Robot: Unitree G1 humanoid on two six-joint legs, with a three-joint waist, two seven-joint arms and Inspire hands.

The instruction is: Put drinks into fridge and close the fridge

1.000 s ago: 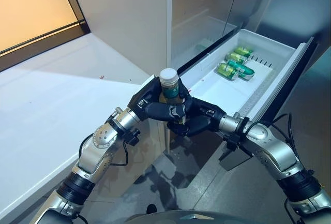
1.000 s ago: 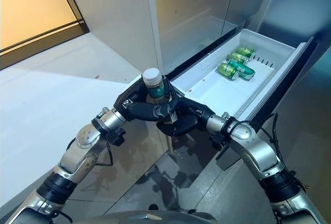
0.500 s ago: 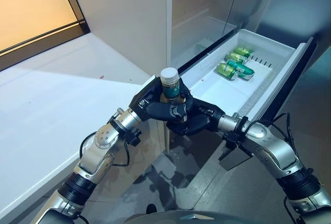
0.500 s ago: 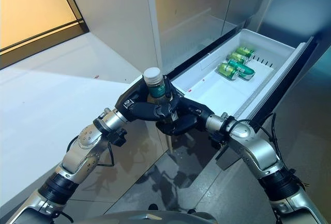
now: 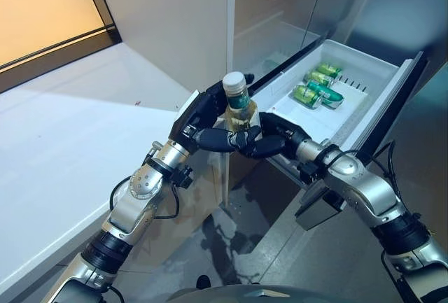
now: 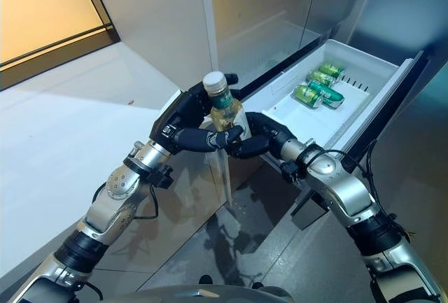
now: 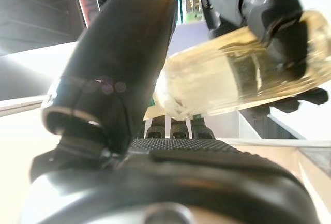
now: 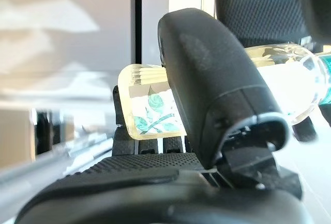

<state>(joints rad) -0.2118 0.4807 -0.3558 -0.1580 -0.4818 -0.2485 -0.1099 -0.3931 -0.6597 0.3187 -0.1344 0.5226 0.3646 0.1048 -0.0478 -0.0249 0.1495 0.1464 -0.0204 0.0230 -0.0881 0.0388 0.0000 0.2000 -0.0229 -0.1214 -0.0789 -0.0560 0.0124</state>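
A clear bottle [image 5: 238, 110] of pale yellow drink, with a white cap and a green neck label, stands upright between my two hands in front of the open white fridge drawer [image 5: 308, 127]. My left hand [image 5: 199, 117] is curled round it from the left, its thumb [image 7: 124, 63] over the bottle [image 7: 243, 74]. My right hand [image 5: 276, 138] is curled round its lower part from the right, its thumb [image 8: 207, 79] across the bottle [image 8: 150, 107]. The bottle is held above the drawer's near left corner.
Green cans [image 5: 318, 86] lie at the far end of the drawer. The drawer's dark front edge [image 5: 392, 100] runs along the right. A white counter [image 5: 70, 142] lies to the left. The fridge's closed, shiny door is behind.
Both hands have lifted the bottle up and a little towards the drawer. More of the bottle's body shows above the fingers.
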